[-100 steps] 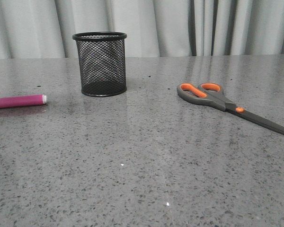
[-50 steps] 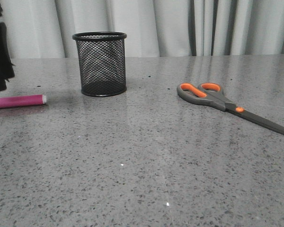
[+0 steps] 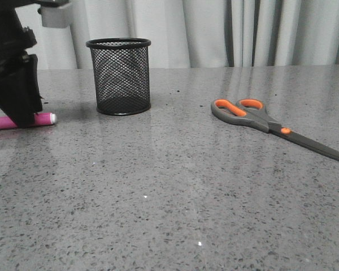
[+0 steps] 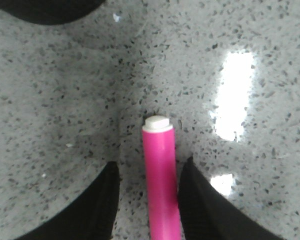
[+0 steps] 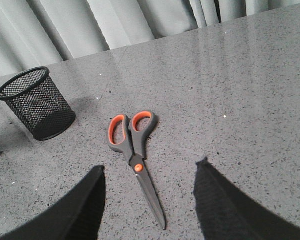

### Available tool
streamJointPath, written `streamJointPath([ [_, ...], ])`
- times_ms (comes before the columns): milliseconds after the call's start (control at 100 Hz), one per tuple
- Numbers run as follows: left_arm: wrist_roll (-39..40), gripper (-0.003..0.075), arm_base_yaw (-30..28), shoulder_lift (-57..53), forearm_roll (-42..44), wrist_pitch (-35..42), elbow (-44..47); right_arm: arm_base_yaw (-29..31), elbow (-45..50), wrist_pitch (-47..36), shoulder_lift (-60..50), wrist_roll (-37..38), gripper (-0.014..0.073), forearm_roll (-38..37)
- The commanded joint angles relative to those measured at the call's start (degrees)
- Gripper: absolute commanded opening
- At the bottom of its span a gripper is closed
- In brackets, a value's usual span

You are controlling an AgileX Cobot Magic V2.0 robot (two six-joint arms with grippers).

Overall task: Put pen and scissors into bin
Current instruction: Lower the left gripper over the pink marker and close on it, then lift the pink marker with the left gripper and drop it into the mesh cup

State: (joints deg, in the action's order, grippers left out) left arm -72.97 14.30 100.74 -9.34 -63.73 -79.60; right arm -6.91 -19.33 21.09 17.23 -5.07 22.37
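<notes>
Two end effectors: left end effector open astride slim magenta-pink marker pen; right end effector open, held back from grey-orange scissors.
Risk: pen rolls on speckled grey bench if one finger touches first.

No readable text in any view

The pen, the scissors and the bin show no label, brand, number or sign; the table and the curtain are likewise plain
</notes>
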Motion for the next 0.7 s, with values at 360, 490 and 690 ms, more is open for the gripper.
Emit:
streamJointPath([
  [360,0.25,0.0181,0.43,1.16,-1.05,-1.24,-1.81,-0.10,-2.19,-3.74,0.87,-0.73,0.0358,-0.08],
  [490,4.48,-0.0015,0.55,0.47,-1.34,-2.55,-1.81,-0.10,-2.19,-3.72,0.87,-0.73,0.0358,-0.08],
  [690,9.14,-0.0019,-0.32,-5.93,-7.00,3.78,-1.81,-0.10,-2.19,-3.62,0.87,-0.73,0.0358,-0.08],
])
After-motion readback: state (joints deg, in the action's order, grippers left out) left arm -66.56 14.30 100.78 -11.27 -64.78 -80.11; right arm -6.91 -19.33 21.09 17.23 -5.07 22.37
